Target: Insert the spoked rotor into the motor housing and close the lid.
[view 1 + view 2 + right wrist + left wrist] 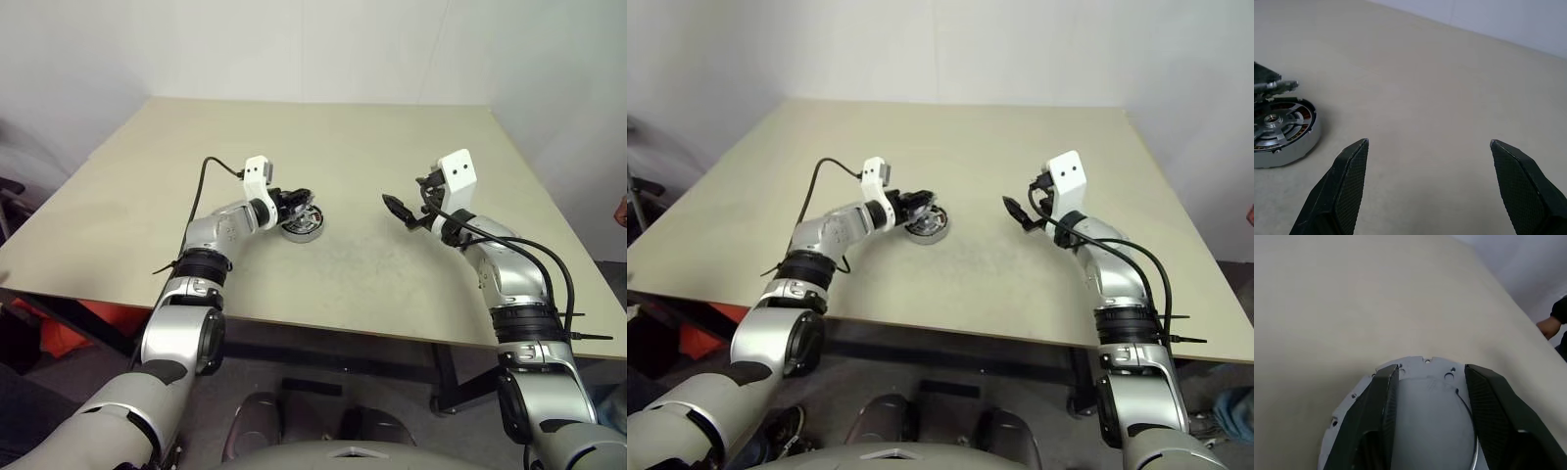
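The rotor (1276, 121) already sits inside the housing (1288, 147) on the tabletop (372, 264). The left gripper (1432, 426) has its jaws clamped on the lid (1420, 369), held just above the housing's far side. The right gripper (1430, 186) waits with jaws wide apart. Next I judge: centre the lid and lower it flat.

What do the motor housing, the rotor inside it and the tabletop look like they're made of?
Motor housing: silver-grey metal, by its smooth satin wall. Copper-brown windings show inside.
Spoked rotor: shiny bare metal, likely aluminium or steel, with bright glints on hub and spokes.
Table: matte beige board, perhaps laminate or painted wood; no grain visible.
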